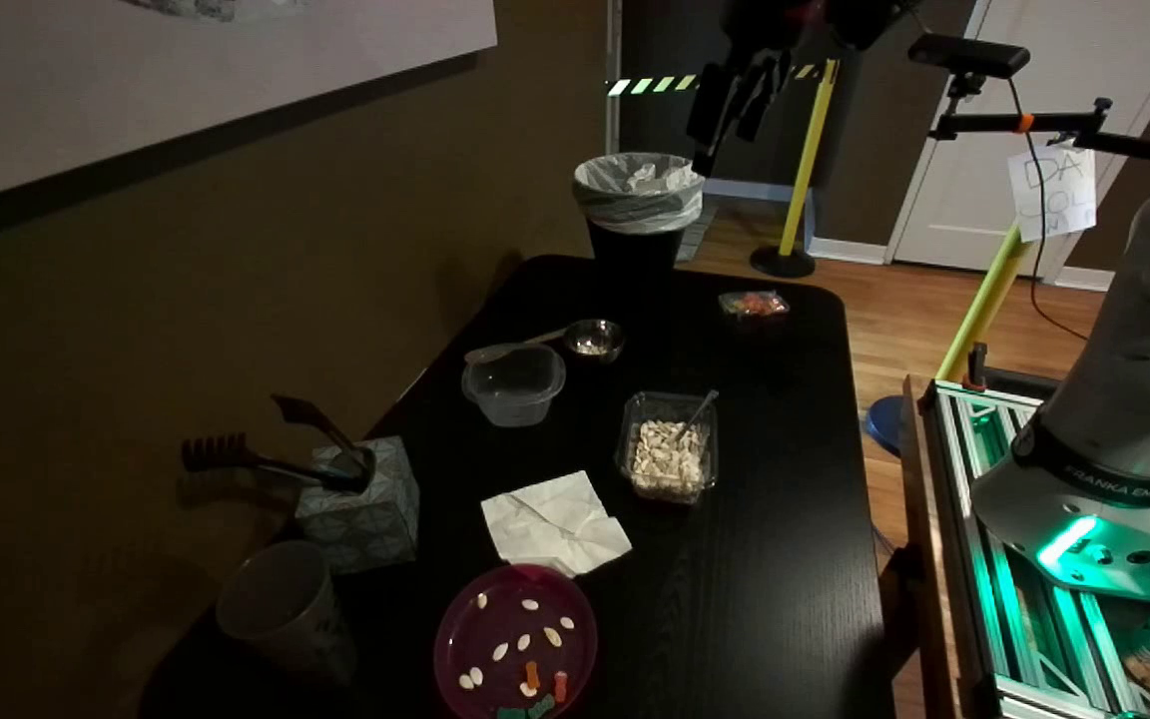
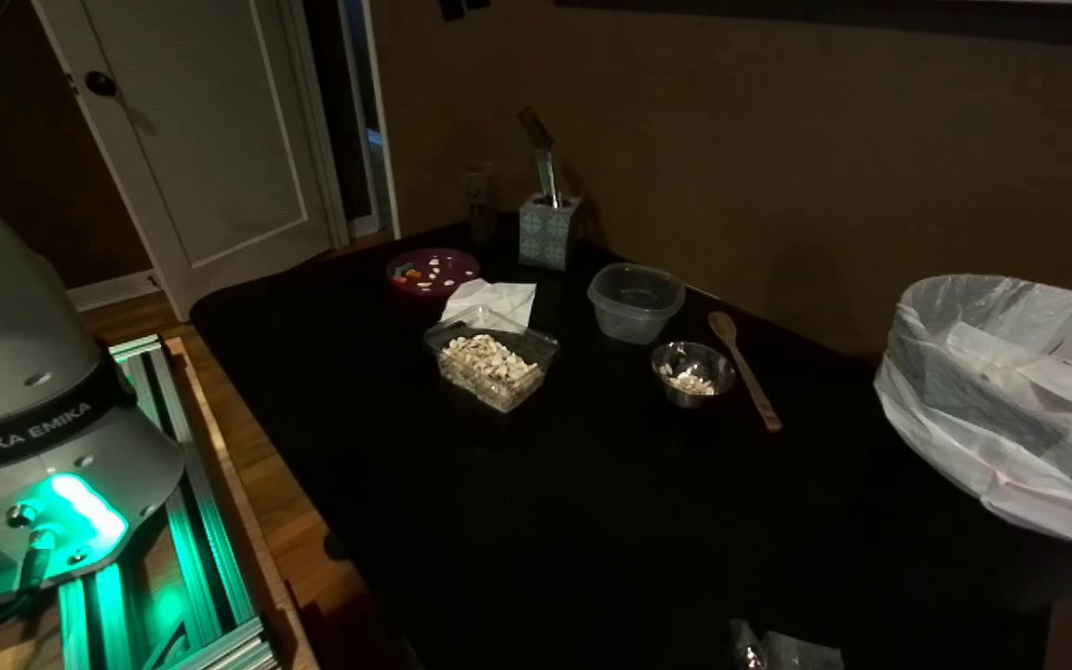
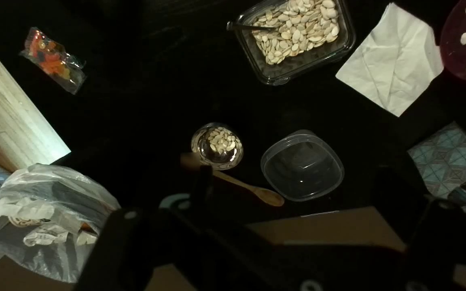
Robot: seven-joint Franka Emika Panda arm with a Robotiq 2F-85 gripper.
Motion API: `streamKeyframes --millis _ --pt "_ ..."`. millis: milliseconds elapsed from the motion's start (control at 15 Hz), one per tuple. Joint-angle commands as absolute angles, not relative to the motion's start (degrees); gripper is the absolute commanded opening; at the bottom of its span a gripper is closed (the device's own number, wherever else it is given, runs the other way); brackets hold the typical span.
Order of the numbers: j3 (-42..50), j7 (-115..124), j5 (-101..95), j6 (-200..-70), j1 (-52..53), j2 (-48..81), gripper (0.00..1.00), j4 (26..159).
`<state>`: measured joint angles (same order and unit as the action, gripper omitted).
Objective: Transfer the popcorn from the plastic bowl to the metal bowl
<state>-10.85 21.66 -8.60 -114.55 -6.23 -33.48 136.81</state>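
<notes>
Gripper (image 3: 296,171) well above metal bowl's (image 3: 220,157) level, jaws spread, nothing held | seed-like popcorn (image 3: 221,139) below jaws, inside metal bowl | plastic bowl (image 2: 636,312) just beside it | transfer looks done; likely withdraw

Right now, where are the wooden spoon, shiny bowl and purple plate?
Wooden spoon (image 2: 748,372): in an exterior view, on its handle.
Shiny bowl (image 3: 218,158): in the wrist view, on its bare inside.
Purple plate (image 1: 505,621): in an exterior view, on a bare patch.

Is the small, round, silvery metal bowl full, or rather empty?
Partly filled: in the wrist view, the metal bowl holds pale flat pieces beside bare metal.
</notes>
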Motion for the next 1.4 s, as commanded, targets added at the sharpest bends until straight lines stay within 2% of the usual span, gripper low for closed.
streamKeyframes --millis 0,333,867,933,1333 --pt "-7.5 20.4 -6.0 -112.1 -4.9 -31.1 1.0 135.4" --pt "0.8 17.9 -2.8 -109.6 -7.3 -26.9 1.0 136.2" --pt "16.6 -4.4 15.9 -110.7 -8.4 -23.6 1.0 143.3" --pt "13.6 -0.6 12.0 -110.8 -9.3 -24.1 1.0 141.3" --pt "15.4 -3.9 15.0 -110.8 -9.6 -23.4 1.0 142.9"
